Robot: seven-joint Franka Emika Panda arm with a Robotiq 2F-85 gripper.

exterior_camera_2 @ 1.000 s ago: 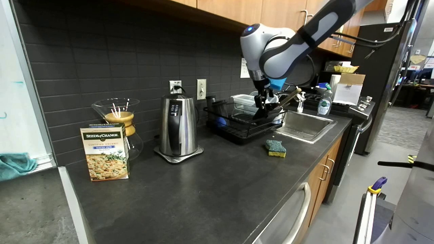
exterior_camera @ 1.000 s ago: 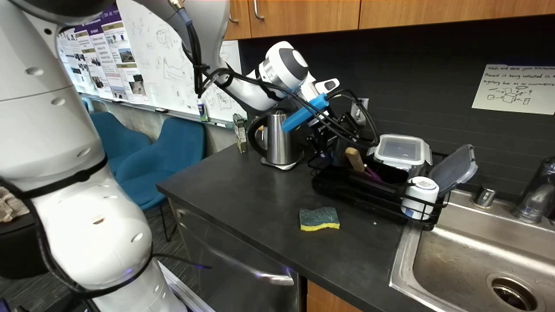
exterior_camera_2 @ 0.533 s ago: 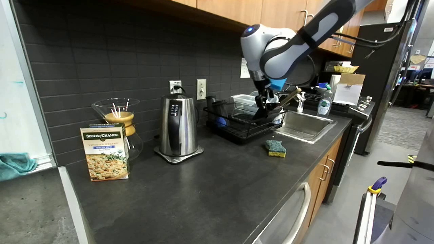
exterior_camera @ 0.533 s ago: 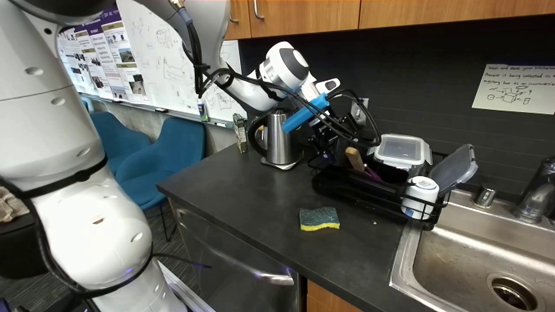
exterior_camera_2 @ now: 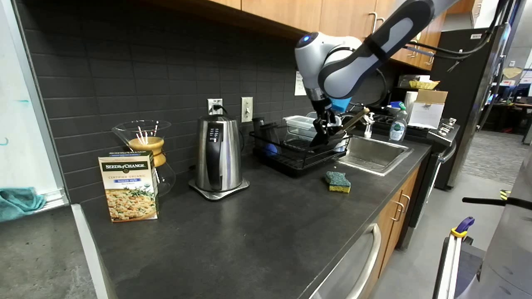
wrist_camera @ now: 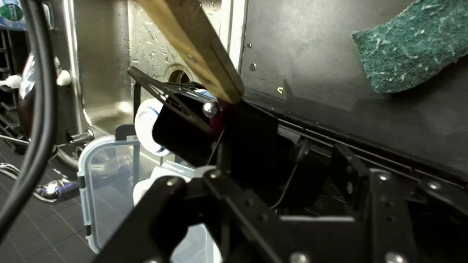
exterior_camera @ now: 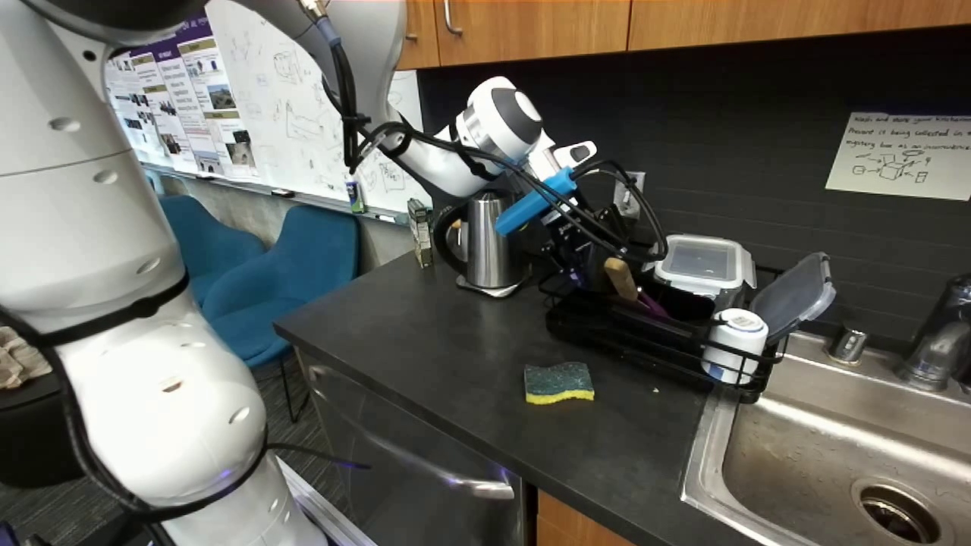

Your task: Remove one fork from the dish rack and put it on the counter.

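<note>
The dish rack (exterior_camera: 633,356) is black and stands against the back wall beside the sink; it also shows in an exterior view (exterior_camera_2: 296,166). I cannot make out a fork in any view; the inside of the rack is very dark. My gripper (wrist_camera: 285,157) is open over the rack's basket end, with its fingers (wrist_camera: 349,170) wide apart. A dark, rounded-edged item (wrist_camera: 299,171) shows between the fingers, not visibly gripped. In both exterior views the gripper (exterior_camera_2: 322,124) is low among the rack's contents, its tips partly hidden. The counter (exterior_camera_2: 249,241) is dark grey.
A wooden handle (wrist_camera: 208,54) sticks up from the rack beside the gripper. Clear containers (exterior_camera: 702,265) and a white cup (exterior_camera: 736,345) stand in the rack. A sponge (exterior_camera: 559,383) lies on the counter. A steel kettle (exterior_camera_2: 219,153) stands beside the rack; the sink (exterior_camera: 850,447) is opposite.
The wrist and gripper have sunk slightly toward the rack. The rack, sponge and kettle have not moved.
</note>
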